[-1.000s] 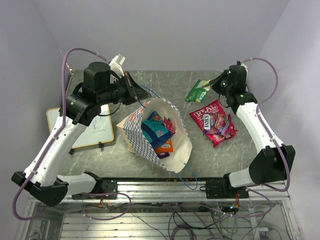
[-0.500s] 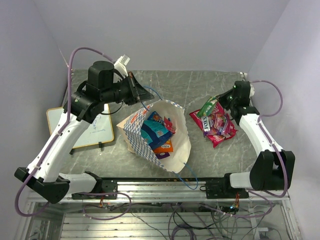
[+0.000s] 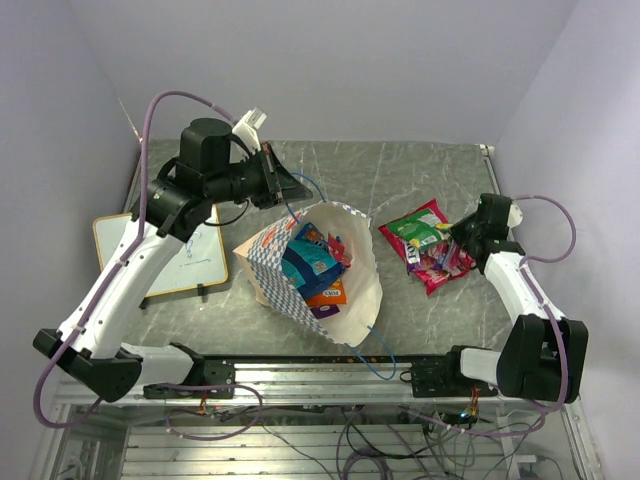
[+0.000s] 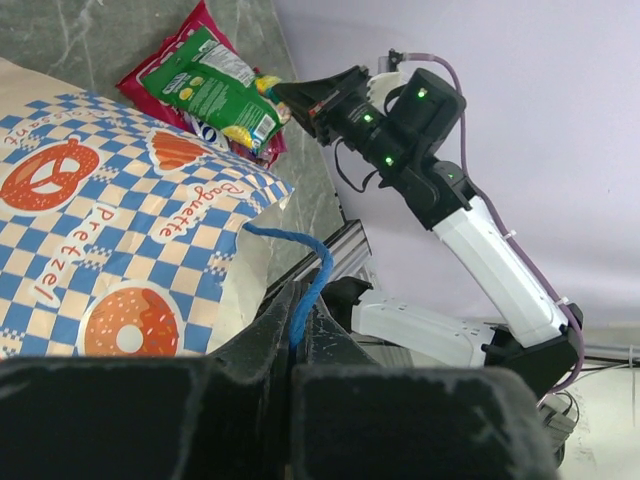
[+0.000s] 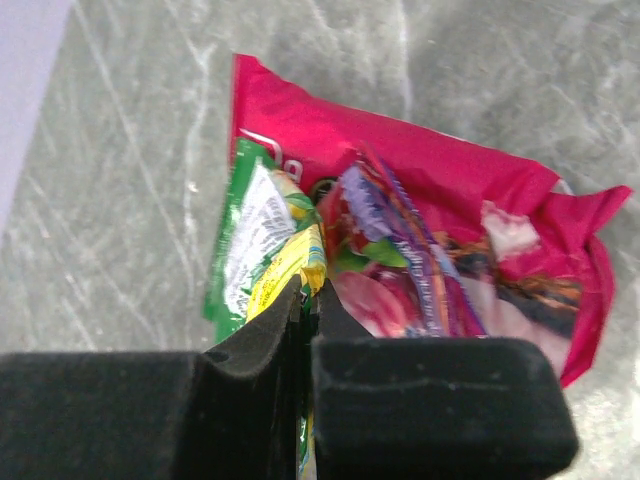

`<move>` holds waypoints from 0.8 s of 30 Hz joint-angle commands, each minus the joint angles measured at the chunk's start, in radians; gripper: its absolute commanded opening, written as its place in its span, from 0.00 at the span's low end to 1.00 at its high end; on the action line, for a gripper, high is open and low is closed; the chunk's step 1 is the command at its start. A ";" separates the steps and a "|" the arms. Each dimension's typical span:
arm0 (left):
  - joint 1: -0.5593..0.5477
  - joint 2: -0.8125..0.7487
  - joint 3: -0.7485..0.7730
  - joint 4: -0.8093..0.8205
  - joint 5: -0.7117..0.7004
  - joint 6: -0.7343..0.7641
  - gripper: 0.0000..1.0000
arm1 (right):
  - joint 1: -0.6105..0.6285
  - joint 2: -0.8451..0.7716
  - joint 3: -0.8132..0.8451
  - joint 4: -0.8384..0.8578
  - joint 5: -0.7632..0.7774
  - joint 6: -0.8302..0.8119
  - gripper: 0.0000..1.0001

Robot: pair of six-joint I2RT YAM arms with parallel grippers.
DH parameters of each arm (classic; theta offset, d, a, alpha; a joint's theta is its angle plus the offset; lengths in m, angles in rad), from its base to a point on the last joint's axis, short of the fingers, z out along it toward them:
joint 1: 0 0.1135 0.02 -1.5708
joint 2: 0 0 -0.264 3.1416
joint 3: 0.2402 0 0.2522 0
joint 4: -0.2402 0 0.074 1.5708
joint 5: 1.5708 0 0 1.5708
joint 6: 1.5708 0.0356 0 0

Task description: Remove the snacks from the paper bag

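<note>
The paper bag (image 3: 352, 275) stands upright mid-table, its mouth open, with blue, orange and purple snack packets (image 3: 312, 262) inside. My left gripper (image 3: 291, 187) is shut on the bag's blue cord handle (image 4: 311, 280) at the far rim; the bag's checkered side (image 4: 110, 250) shows in the left wrist view. My right gripper (image 3: 457, 229) is shut on the edge of a green snack packet (image 3: 417, 229), held over a red packet (image 3: 432, 268) and pink packets right of the bag. In the right wrist view the green packet (image 5: 250, 240) sits above the red packet (image 5: 400, 160).
A white framed writing board (image 3: 175, 262) lies at the left of the table under my left arm. The metal rail (image 3: 320, 375) runs along the near edge. Walls close the table at the back and both sides.
My right gripper carried the green packet from the far right of the table toward me and over the red and pink packets. My left gripper moved slightly right with the cord handle.
</note>
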State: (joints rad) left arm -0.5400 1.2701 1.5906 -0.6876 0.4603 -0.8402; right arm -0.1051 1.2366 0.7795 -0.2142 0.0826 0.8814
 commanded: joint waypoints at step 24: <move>0.011 0.009 -0.005 0.083 0.069 0.018 0.07 | -0.033 0.036 -0.121 0.004 -0.006 -0.385 0.17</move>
State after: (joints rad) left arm -0.5335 1.2980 1.5742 -0.6315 0.5133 -0.8345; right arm -0.1299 1.2694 0.6643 -0.1871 0.0807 0.5606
